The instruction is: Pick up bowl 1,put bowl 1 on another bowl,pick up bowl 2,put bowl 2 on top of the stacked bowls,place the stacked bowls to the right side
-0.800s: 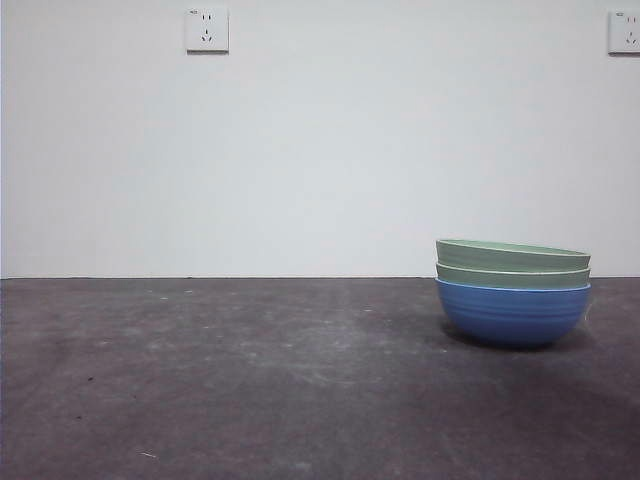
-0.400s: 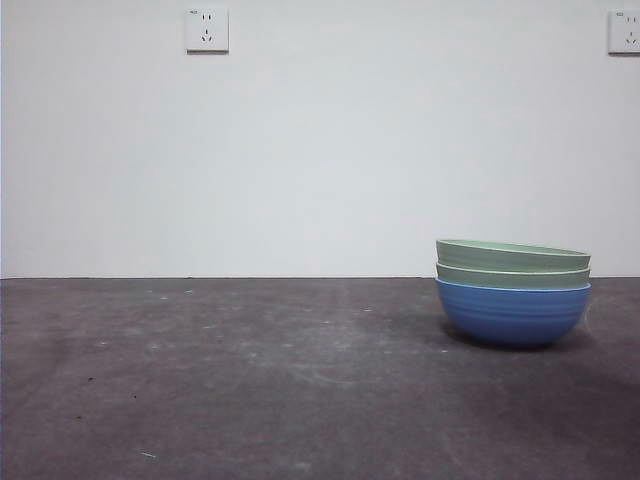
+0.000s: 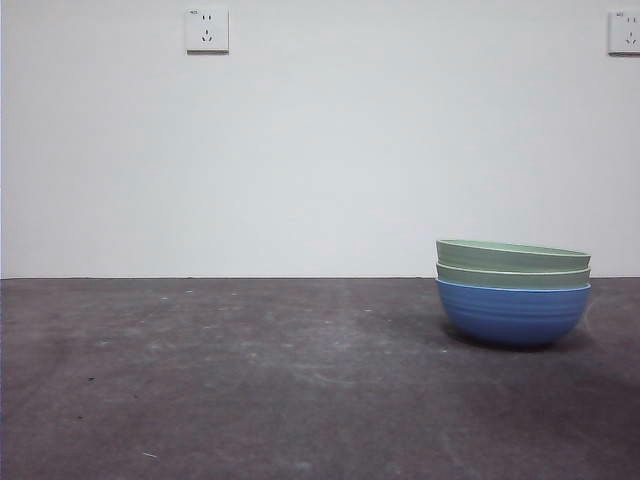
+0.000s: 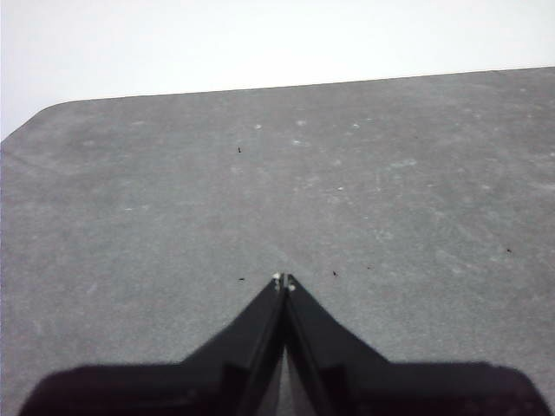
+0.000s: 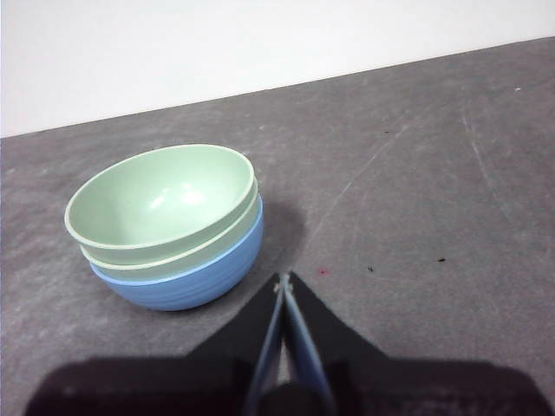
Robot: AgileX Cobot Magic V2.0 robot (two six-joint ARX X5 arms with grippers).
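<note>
The blue ribbed bowl (image 3: 512,313) stands on the dark table at the right, with two pale green bowls (image 3: 512,262) nested inside it. The right wrist view shows the same stack: blue bowl (image 5: 186,277) below, green bowls (image 5: 160,204) on top. My right gripper (image 5: 284,279) is shut and empty, held above the table a short way off from the stack, not touching it. My left gripper (image 4: 284,281) is shut over bare table, holding nothing. Neither arm appears in the front view.
The grey table (image 3: 250,380) runs to a white wall with two sockets (image 3: 206,30). In the left wrist view the table's rounded corner (image 4: 39,117) and far edge show.
</note>
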